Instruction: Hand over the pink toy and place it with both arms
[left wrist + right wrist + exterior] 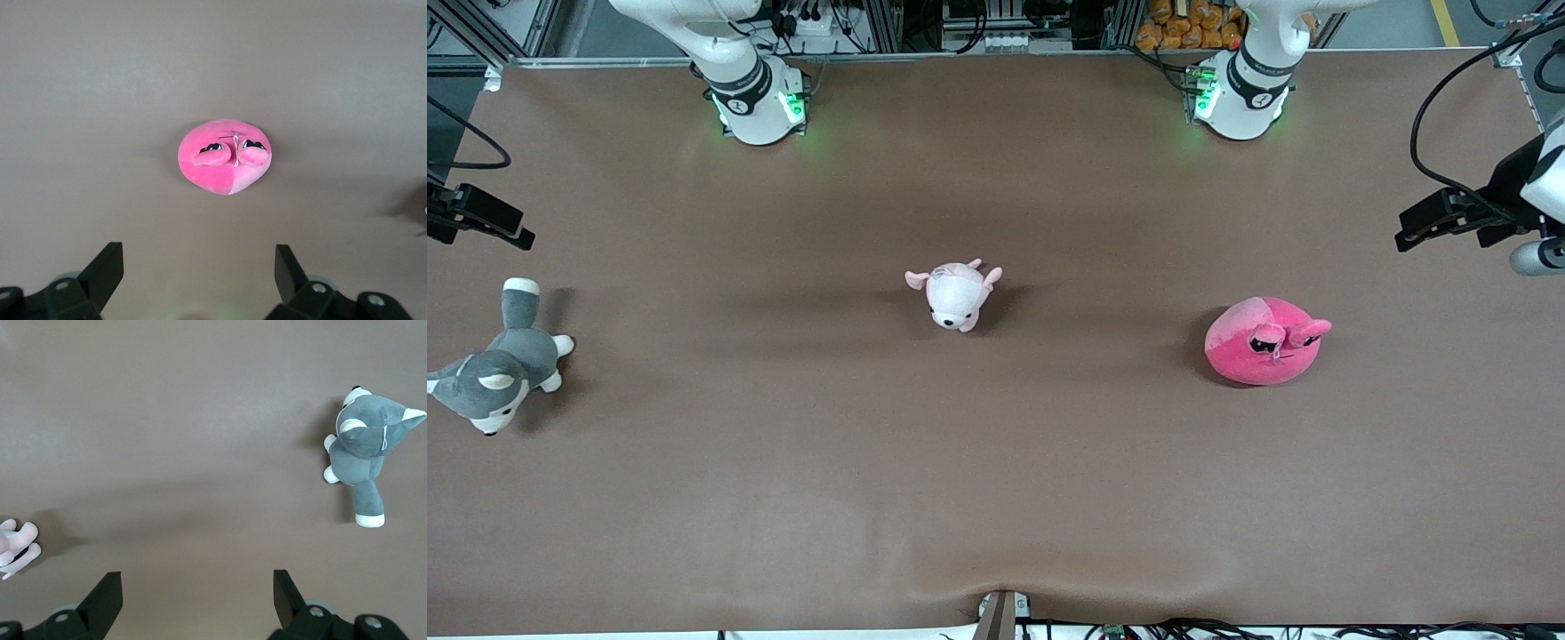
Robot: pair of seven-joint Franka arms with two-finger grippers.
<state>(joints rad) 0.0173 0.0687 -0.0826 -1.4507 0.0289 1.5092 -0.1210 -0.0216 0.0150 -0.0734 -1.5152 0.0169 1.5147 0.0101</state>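
Observation:
The pink toy (1261, 354), a round hot-pink plush with two ear flaps and black eye marks, lies on the brown table toward the left arm's end. In the left wrist view the pink toy (223, 170) sits well below my left gripper (199, 250), which hangs open and empty high over the table. At the edge of the front view the left gripper (1409, 229) is raised in the air. My right gripper (197, 577) is open and empty too, high over bare table. The right gripper (520, 229) shows at the right arm's end of the table.
A small pale pink-and-white puppy plush (956, 298) lies mid-table; its edge shows in the right wrist view as the puppy plush (17, 545). A grey-and-white husky plush (503, 364) lies at the right arm's end, also seen as the husky plush (363, 447).

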